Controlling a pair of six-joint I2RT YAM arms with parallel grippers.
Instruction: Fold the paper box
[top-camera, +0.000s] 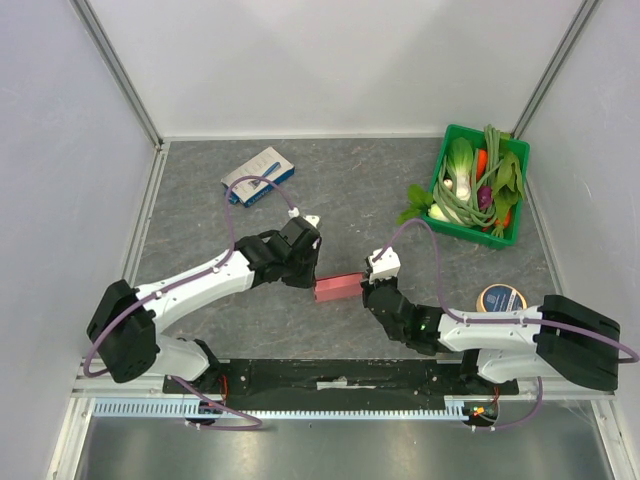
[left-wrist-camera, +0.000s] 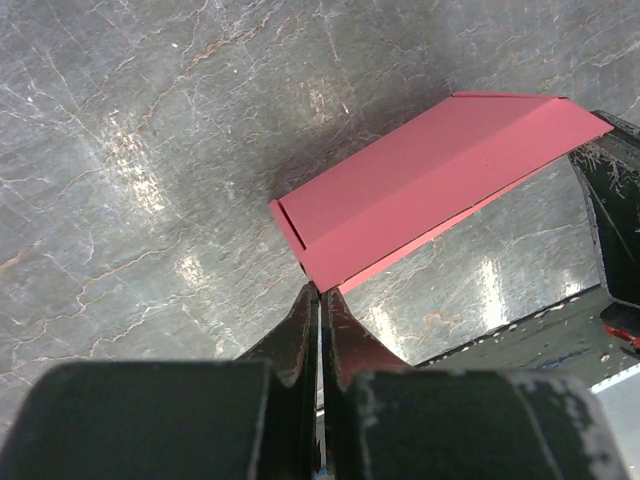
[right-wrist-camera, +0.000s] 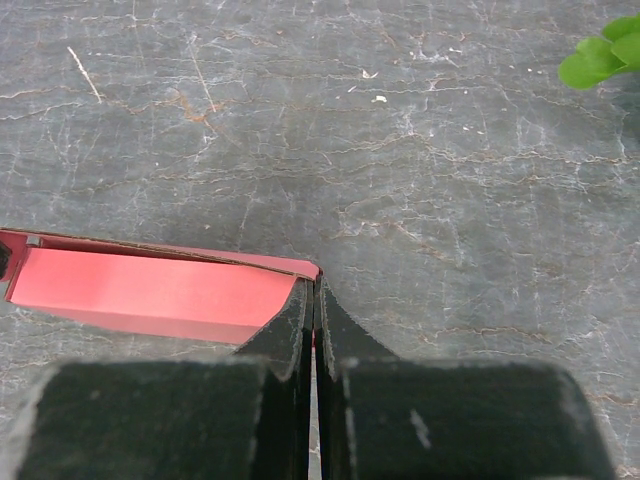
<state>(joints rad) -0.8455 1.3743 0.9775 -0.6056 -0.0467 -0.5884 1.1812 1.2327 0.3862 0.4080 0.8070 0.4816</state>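
Note:
The pink-red paper box (top-camera: 338, 287) is long and narrow, its sides folded up, and is held between the two arms above the grey table near the front centre. My left gripper (top-camera: 311, 281) is shut on its left end; in the left wrist view the jaws (left-wrist-camera: 321, 290) pinch the box's (left-wrist-camera: 430, 185) near corner. My right gripper (top-camera: 366, 288) is shut on its right end; in the right wrist view the jaws (right-wrist-camera: 316, 285) clamp the edge of the box (right-wrist-camera: 150, 290), which runs off to the left.
A white-and-blue box (top-camera: 258, 175) lies at the back left. A green basket (top-camera: 517, 205) of vegetables stands at the back right, a leaf (right-wrist-camera: 600, 55) showing in the right wrist view. A round tin (top-camera: 501, 298) sits beside the right arm.

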